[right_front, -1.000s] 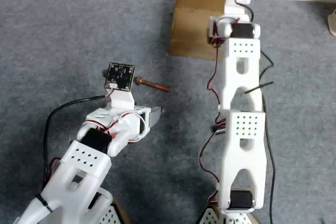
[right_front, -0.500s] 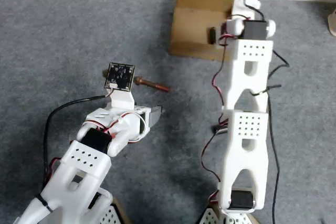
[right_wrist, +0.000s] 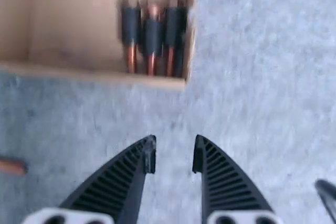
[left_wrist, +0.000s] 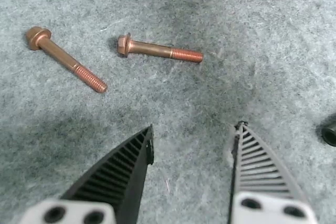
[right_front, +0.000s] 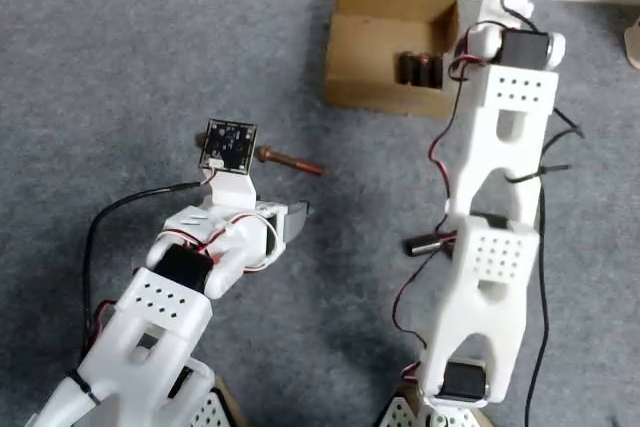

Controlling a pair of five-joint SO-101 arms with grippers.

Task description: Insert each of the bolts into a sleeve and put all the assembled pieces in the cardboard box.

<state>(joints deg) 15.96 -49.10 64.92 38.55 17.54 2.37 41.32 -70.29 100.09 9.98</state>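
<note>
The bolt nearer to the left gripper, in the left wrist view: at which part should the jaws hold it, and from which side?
Hold that bolt at its smooth shank, between flanged head and thread, coming from above: it lies flat on the carpet, free all around. It lies along the line between the open jaws of the left gripper, so probably turn the wrist first.

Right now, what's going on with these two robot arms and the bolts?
Three assembled pieces lie together in a corner of the cardboard box. The right arm hangs just outside the box, its jaws open and empty. The left arm hovers over the grey mat, jaws open and empty too, with two loose bolts lying ahead of it. A black sleeve lies on the mat beside the right arm. So two bolts are not yet sleeved or boxed.
</note>
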